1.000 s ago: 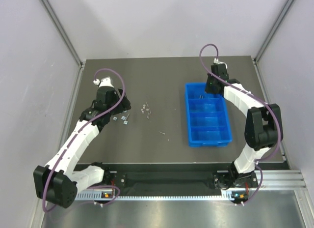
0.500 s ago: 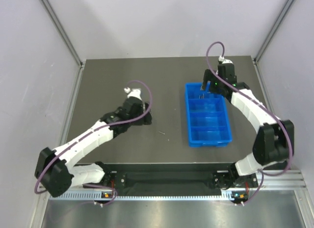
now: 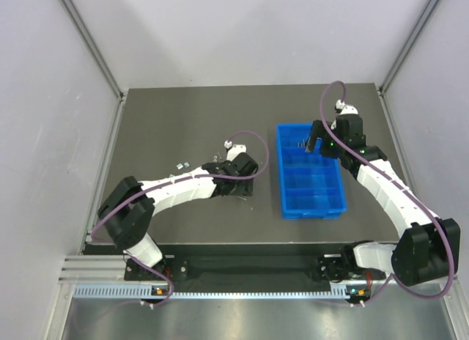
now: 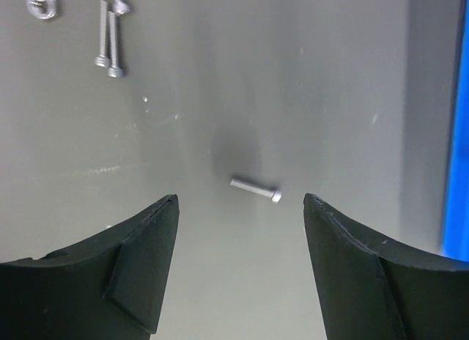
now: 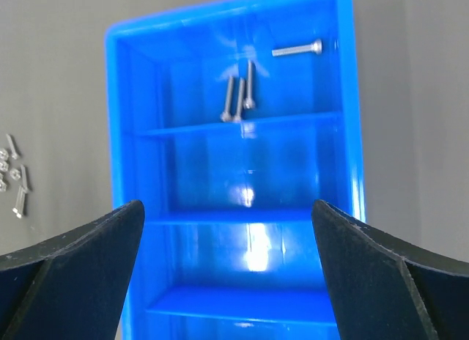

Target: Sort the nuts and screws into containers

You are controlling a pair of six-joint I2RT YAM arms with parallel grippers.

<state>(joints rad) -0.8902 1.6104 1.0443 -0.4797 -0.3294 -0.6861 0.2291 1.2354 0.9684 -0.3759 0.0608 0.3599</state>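
Left claw [image 4: 240, 208] is spread wide, low over a lone screw [image 4: 255, 187] on the worktop [image 4: 330, 76]. Three more screws [image 4: 108, 41] and several nuts [image 4: 44, 6] lie beyond. Right claw [image 5: 227, 209], also spread, hangs above the tray [image 5: 353, 135], whose far compartment holds sorted screws [image 5: 242, 91].

We see matt black fingers [image 4: 110, 274] on the left gripper [image 4: 240, 208], a shiny bare-metal screw [image 4: 255, 187] just ahead of them, on a smooth dull-grey table [image 4: 293, 76]. Below the right gripper [image 5: 227, 230]: glossy blue plastic tray [image 5: 135, 149].
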